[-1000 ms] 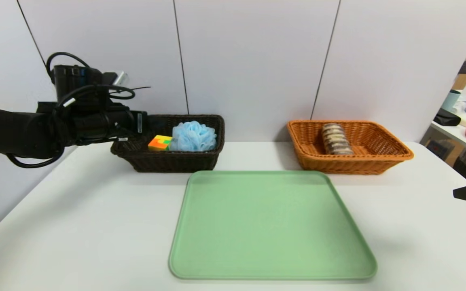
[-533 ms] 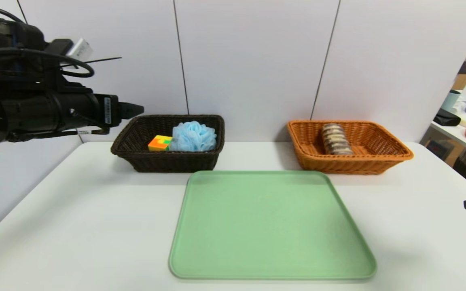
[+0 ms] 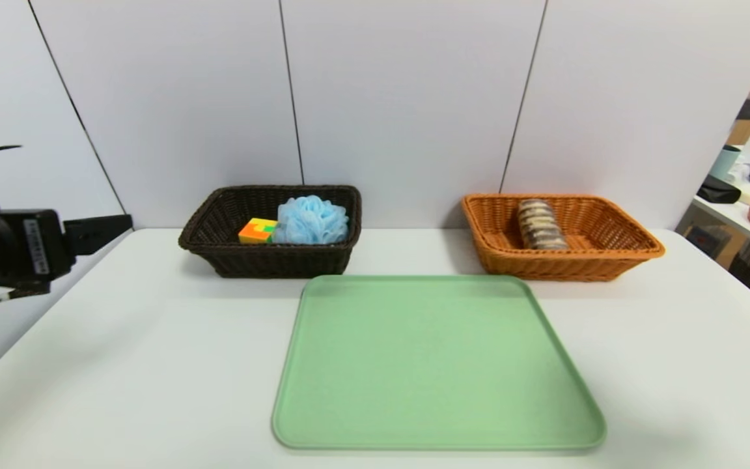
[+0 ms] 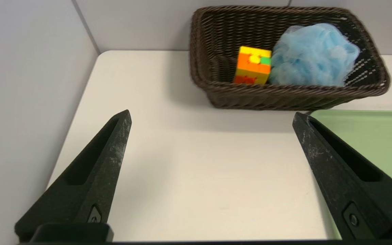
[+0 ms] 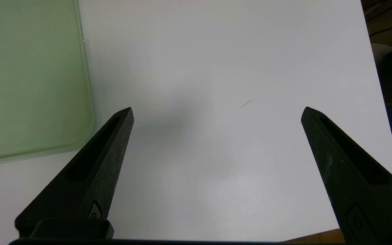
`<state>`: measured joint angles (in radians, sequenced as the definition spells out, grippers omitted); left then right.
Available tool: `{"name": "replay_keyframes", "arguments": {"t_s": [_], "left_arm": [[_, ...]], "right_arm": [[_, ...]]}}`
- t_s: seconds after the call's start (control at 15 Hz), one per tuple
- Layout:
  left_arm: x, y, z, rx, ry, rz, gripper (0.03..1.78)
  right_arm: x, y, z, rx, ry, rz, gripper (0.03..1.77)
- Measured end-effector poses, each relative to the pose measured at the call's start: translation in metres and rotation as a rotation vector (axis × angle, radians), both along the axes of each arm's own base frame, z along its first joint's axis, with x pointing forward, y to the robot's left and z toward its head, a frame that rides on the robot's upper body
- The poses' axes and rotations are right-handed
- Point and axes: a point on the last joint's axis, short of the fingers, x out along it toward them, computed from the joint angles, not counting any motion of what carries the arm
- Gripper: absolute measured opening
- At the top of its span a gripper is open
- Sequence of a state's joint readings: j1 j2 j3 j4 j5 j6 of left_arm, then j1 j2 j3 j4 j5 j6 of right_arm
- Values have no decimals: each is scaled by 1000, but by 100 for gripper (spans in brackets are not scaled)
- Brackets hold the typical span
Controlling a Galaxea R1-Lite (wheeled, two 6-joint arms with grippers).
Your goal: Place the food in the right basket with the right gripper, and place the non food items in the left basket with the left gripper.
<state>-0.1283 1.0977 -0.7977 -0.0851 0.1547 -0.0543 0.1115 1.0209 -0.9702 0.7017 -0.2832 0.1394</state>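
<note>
Food (image 3: pixel 541 225) lies lengthwise front-to-back in the right basket (image 3: pixel 616 251), well ahead of the empty, wide-open right gripper (image 5: pixel 216 112).

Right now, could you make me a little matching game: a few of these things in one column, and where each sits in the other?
Things:
1. blue bath puff
2. striped bread roll
3. green tray
4. left hand

Places:
A. in the orange basket
B. flat on the table, nothing on it
C. open, over the table's left edge
D. in the dark basket, beside the cube

Pairs: 1-D, 2-A, 3-B, 4-C
</note>
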Motion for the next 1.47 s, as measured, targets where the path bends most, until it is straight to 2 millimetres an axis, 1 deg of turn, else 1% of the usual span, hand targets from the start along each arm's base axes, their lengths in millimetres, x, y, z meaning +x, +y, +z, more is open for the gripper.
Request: {"name": "replay_keyframes", "arguments": {"t_s": [0.2, 0.4, 0.6, 0.8, 0.93, 1.2, 1.33, 1.47], "left_arm": [[-41, 13, -17, -4, -28, 73, 169], [-77, 17, -28, -8, -81, 91, 169], [-112, 18, -45, 4, -79, 76, 169], [-145, 18, -66, 13, -36, 47, 169], [-159, 19, -78, 24, -25, 42, 169], [-183, 19, -96, 49, -122, 40, 169], [-193, 19, -102, 67, -172, 42, 169], [-203, 19, -107, 95, -233, 45, 169]], "right_arm": [[-8, -3, -2, 1, -13, -22, 170], [-23, -5, -10, 2, -26, -41, 170], [-46, -8, -20, 1, -67, -55, 170], [-75, -10, -29, -12, -144, -47, 170], [-96, -11, -35, -30, -207, -37, 170], [-139, -13, -47, -66, -386, -8, 170], [-152, -13, -51, -108, -505, 23, 170], [-160, -11, -61, -167, -648, 82, 170]]}}
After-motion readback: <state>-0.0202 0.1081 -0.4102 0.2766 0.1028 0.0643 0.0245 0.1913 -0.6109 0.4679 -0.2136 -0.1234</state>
